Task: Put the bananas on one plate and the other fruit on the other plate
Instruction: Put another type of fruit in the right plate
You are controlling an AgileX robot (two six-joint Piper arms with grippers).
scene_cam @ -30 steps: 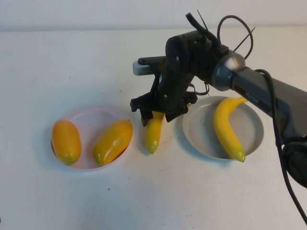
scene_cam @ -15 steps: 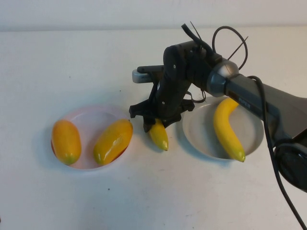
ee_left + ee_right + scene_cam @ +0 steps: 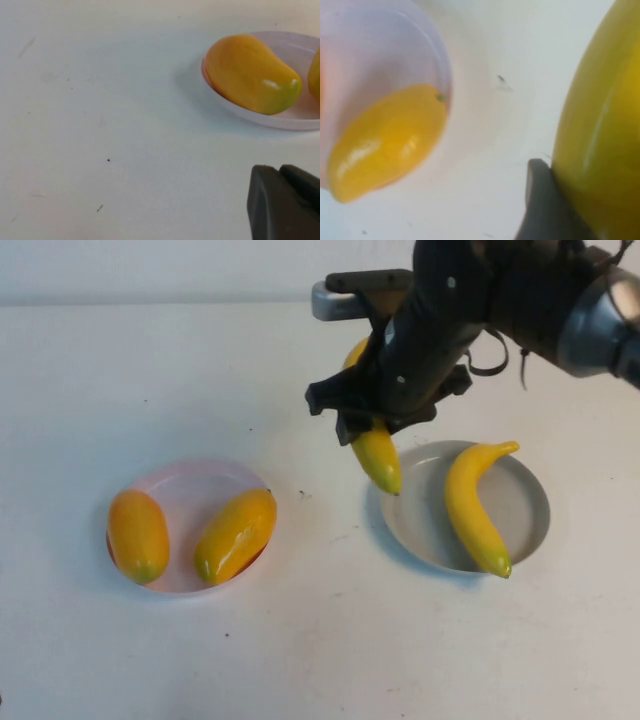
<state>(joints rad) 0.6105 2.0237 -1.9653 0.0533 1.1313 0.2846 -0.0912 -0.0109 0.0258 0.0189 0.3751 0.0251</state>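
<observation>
A plain white table (image 3: 300, 640) fills the scene, with a paler strip of wall along the far edge. Toward the robot's left sits a round, shallow pale pink plate (image 3: 190, 495) with a raised rim, holding two plump, glossy orange-yellow oval fruits with greenish ends: one (image 3: 137, 535) on the plate's left side, the other (image 3: 236, 534) on its right side, overlapping the rim. Toward the right sits a round, shallow grey-blue plate (image 3: 525, 505), and a long, curved, glossy yellow plastic banana (image 3: 470, 505) lies inside it. The black right gripper (image 3: 372, 425) hangs above the table just beside the grey-blue plate's left edge, its jaws clamped on a second, smaller yellow banana (image 3: 379, 455), which is lifted clear of the table with its tip pointing down over the plate's left rim. The left gripper (image 3: 285, 202) is closed on nothing, low over bare table near the pink plate's left side.
</observation>
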